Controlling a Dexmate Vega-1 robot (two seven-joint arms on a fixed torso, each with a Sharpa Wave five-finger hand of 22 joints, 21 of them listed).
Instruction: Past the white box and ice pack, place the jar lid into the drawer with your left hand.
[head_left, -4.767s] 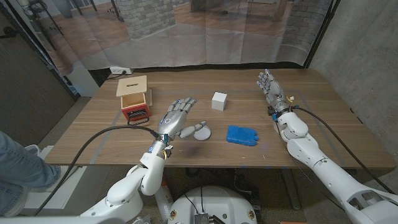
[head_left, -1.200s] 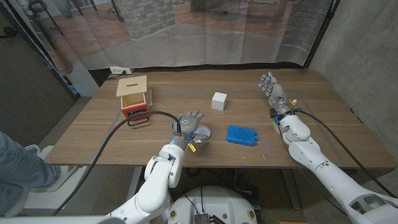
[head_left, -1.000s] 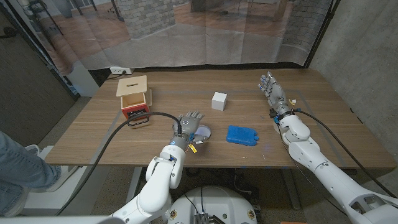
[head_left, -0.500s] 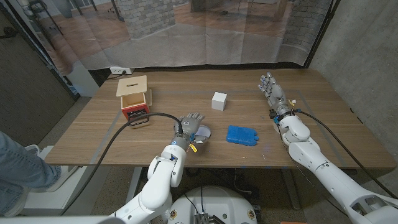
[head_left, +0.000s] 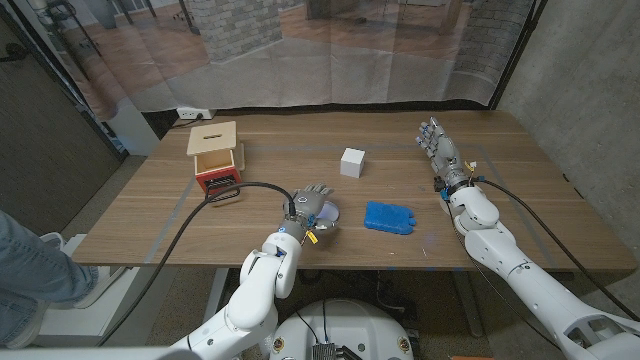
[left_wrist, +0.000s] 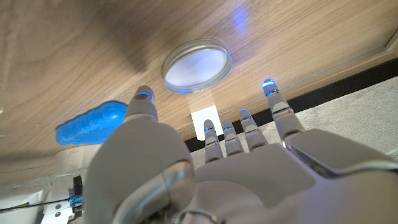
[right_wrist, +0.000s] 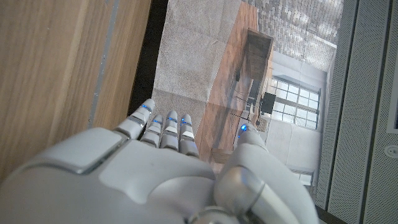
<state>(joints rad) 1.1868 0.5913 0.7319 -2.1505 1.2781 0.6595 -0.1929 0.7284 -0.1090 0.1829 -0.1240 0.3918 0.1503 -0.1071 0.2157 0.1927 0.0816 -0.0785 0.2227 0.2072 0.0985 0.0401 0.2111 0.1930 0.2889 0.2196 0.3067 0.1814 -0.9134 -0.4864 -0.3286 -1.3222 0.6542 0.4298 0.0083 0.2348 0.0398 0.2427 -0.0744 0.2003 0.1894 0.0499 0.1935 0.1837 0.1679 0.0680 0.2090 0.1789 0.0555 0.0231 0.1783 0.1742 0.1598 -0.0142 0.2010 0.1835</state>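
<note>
The left robot hand (head_left: 312, 203) is hovering over the jar lid (left_wrist: 197, 65), fingers spread and holding nothing. The lid is lying flat on the counter (head_left: 150, 220), so the operator should probably be lowering the fingers around its rim before closing. The right robot hand (head_left: 437, 140) is waiting with fingers apart.

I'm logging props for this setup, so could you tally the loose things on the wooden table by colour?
White: 1, the small white cube box
Blue: 1, the flat blue ice pack
Silver-grey: 1, the round metal jar lid, lying under the left hand
Wood and red: 1, the small wooden drawer box with a red drawer
Total: 4
</note>
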